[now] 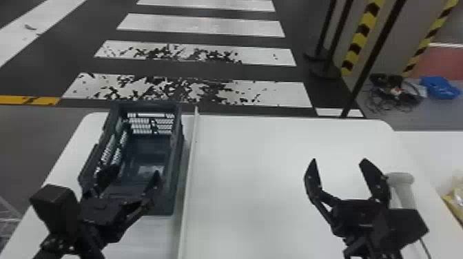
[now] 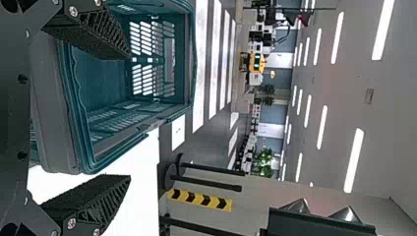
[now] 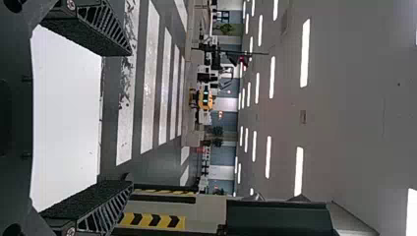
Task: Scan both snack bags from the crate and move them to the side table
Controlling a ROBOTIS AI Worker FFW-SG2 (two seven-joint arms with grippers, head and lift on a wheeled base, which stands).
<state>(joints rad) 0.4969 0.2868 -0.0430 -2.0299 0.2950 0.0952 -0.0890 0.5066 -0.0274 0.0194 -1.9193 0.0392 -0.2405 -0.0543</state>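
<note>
Dark teal crate [image 1: 176,155] with slatted walls, on the white counter [image 1: 258,172] before the left claw [image 1: 134,172], yellowish snack bag [image 1: 455,201], partly visible, right of the right claw [image 1: 339,160], both claws spread apart

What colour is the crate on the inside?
The crate is dark blue-green inside; it shows best in the left wrist view.

- And here's the white tabletop [image 1: 258,172], smooth, its far corners rounded!
- Up by the far left corner sits the dark crate [image 1: 176,172].
- Just beside it, a thin pale divider [image 1: 190,165] runs in from the far edge.
- Near the right edge, a pale grey device [image 1: 401,179]!
- Adjoining, the side table [image 1: 430,148] carries a yellowish bag [image 1: 457,198].
</note>
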